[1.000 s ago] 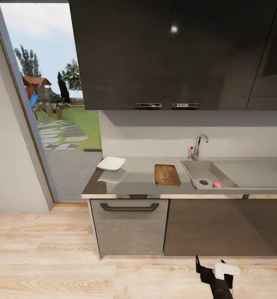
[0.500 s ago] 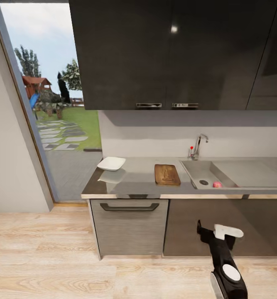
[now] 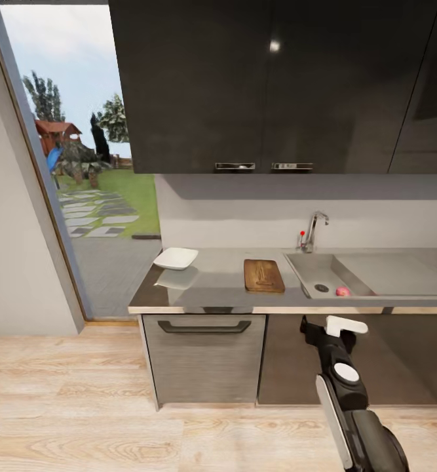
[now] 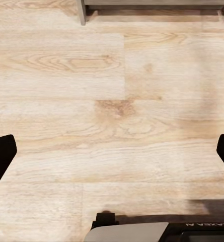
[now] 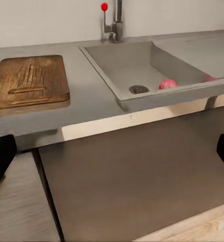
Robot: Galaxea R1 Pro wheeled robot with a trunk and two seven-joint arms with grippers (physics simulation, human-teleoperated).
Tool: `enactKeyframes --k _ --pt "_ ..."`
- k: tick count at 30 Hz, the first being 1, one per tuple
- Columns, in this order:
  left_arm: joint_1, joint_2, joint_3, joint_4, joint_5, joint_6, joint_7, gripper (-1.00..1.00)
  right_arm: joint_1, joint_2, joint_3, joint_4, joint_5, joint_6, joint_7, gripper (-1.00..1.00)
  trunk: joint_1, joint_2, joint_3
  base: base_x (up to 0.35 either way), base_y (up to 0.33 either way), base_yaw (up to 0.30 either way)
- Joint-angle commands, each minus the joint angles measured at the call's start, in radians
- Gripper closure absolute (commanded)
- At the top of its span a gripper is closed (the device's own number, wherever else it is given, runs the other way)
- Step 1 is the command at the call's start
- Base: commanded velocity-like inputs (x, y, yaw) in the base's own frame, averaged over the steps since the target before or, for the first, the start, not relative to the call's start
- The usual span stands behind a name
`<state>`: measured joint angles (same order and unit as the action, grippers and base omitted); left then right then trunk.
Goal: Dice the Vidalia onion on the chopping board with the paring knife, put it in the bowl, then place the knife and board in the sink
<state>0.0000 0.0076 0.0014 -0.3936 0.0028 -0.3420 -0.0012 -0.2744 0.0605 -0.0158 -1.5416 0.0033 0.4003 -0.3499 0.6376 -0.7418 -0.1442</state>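
Observation:
The grey countertop (image 3: pixel 218 282) carries the white bowl (image 3: pixel 175 257) at its left end and the dark-brown chopping board (image 3: pixel 263 275) beside the sink (image 3: pixel 310 265). The pinkish Vidalia onion (image 3: pixel 342 291) lies in the sink basin near the drain. My right gripper (image 3: pixel 326 326) hangs open in front of the cabinet, just below the counter edge under the sink. The right wrist view looks over the chopping board (image 5: pixel 28 80), the sink (image 5: pixel 122 63) and the onion (image 5: pixel 167 84), with the open right gripper (image 5: pixel 112 154) below counter level. The left gripper (image 4: pixel 112 154) is open over the wooden floor. The paring knife is out of view.
A faucet (image 3: pixel 315 229) with a red knob stands behind the sink. Dark wall cabinets (image 3: pixel 277 85) hang above the counter. A drawer with a handle (image 3: pixel 204 326) sits under the counter's left part. A glass door (image 3: pixel 80 177) to a garden is at the left.
My right arm has risen from near the floor to just under the counter edge below the sink. Things on the counter have not moved.

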Motion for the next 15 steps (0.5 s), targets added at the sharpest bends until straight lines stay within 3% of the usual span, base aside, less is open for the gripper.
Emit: enactKeyframes --k 1,10,15 --pt "0.0 0.0 0.0 -0.001 0.0 -0.002 0.0 -1.0 -0.019 0.002 0.0 0.0 0.0 0.022 -0.002 -1.0 0.0 -0.001 -0.001 0.0 0.0 0.0" --pt "0.0 0.0 0.0 -0.002 0.0 -0.002 0.0 -1.0 -0.153 0.044 0.003 0.026 0.001 0.132 -0.036 -1.0 0.0 -0.001 -0.001 0.0 0.0 0.0" --pt "0.0 0.0 0.001 -0.002 0.0 -0.002 -0.002 -1.0 -0.263 0.059 0.02 0.135 0.001 0.173 -0.051 -1.0 0.0 -0.001 -0.001 0.0 0.028 0.0"
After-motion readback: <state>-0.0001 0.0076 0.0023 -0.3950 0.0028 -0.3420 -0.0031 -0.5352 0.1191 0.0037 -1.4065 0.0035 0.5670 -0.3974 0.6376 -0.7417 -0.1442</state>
